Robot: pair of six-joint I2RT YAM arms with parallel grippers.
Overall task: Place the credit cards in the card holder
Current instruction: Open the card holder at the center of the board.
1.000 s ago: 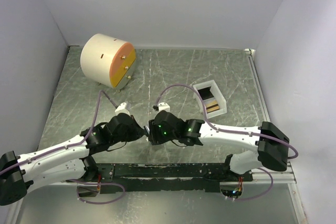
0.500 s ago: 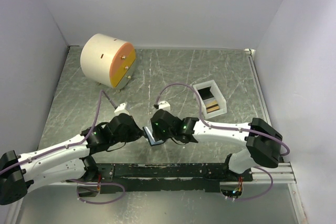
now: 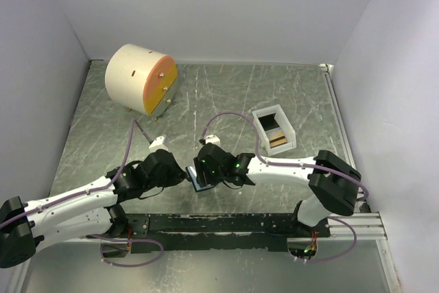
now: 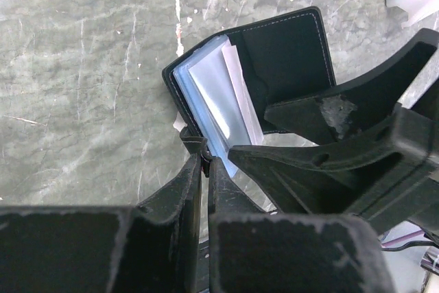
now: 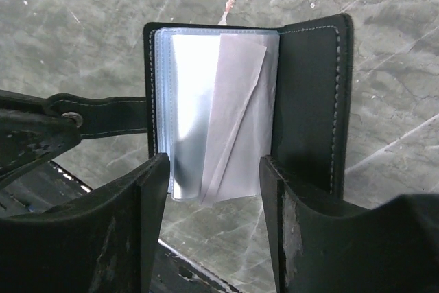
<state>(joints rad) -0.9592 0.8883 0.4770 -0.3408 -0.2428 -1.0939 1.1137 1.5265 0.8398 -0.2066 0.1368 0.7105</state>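
The black folding card holder [image 5: 310,94] lies open mid-frame, its clear sleeves between the spread-wide right gripper [image 5: 212,173]. The left gripper [image 4: 204,159] is clamped on its strap.

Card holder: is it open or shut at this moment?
Open. The card holder is spread wide, its clear sleeves exposed; the left gripper pinches its strap.

Left claw [image 3: 186,174], right claw [image 3: 202,170] meet at card holder [image 3: 199,184]; credit cards [image 3: 278,139] in white tray [image 3: 291,131].
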